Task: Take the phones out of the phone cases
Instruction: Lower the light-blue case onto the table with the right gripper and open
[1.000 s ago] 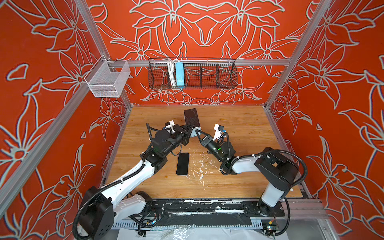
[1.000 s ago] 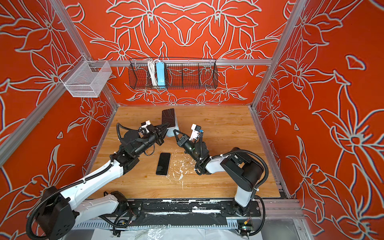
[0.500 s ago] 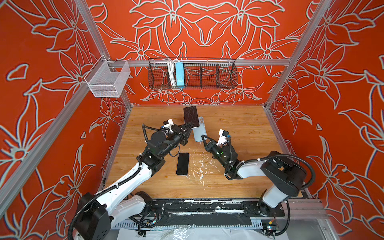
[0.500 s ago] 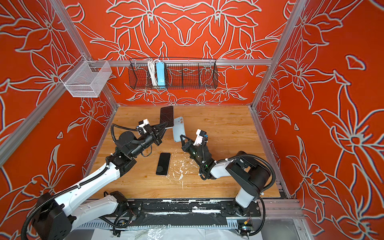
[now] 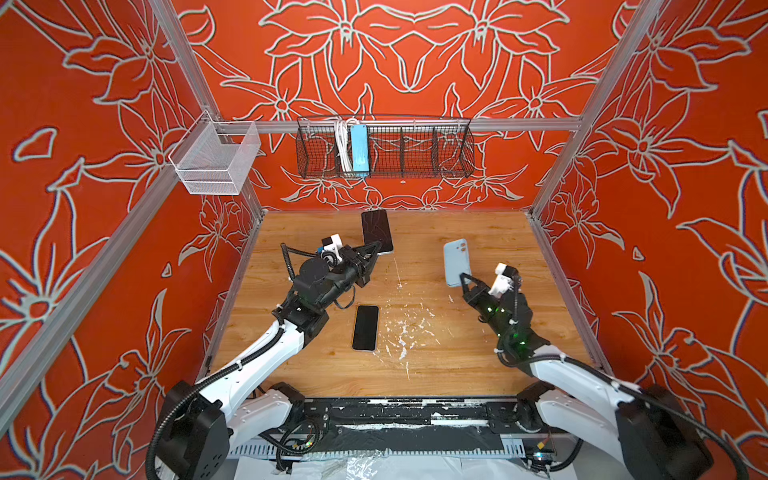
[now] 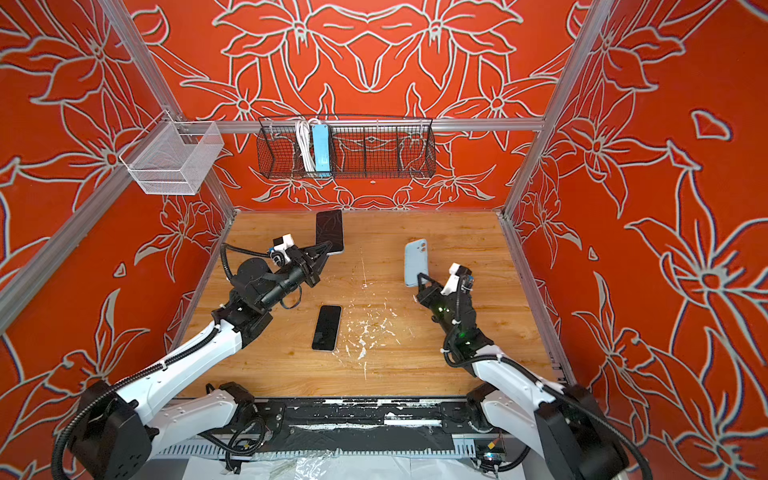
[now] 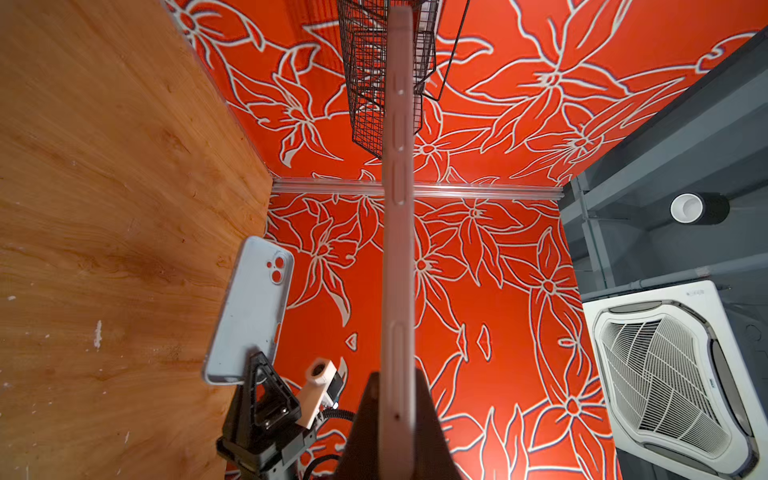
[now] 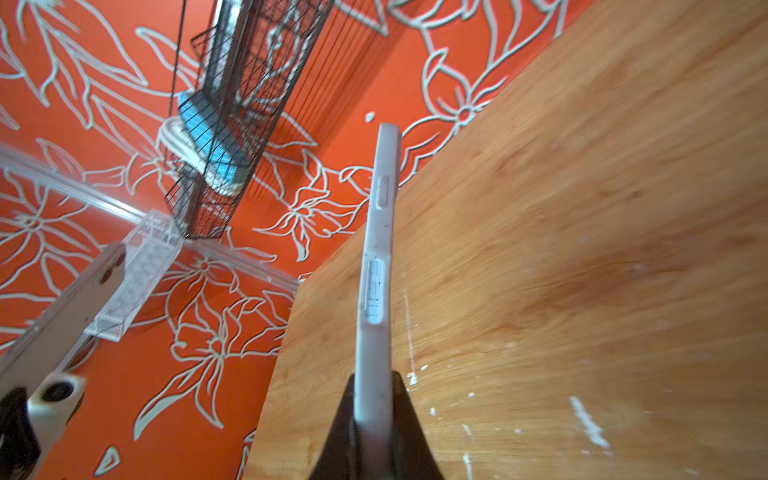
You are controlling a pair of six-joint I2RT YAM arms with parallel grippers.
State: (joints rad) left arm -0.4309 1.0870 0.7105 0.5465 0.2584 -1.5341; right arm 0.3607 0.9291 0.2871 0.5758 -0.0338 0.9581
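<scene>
1. The left gripper (image 5: pixel 377 246) is clamped on the lower edge of a dark phone (image 5: pixel 376 227), held above the back of the wooden table (image 5: pixel 436 368).
2. The right gripper (image 5: pixel 464 279) pinches the lower end of a pale blue phone case (image 5: pixel 455 258), well apart from the phone.
3. A second phone (image 5: pixel 365 327) lies flat between the arms.

Both arms reach up, well apart. The left gripper (image 5: pixel 376 248) and right gripper (image 5: pixel 465 278) are pinched tight.
</scene>
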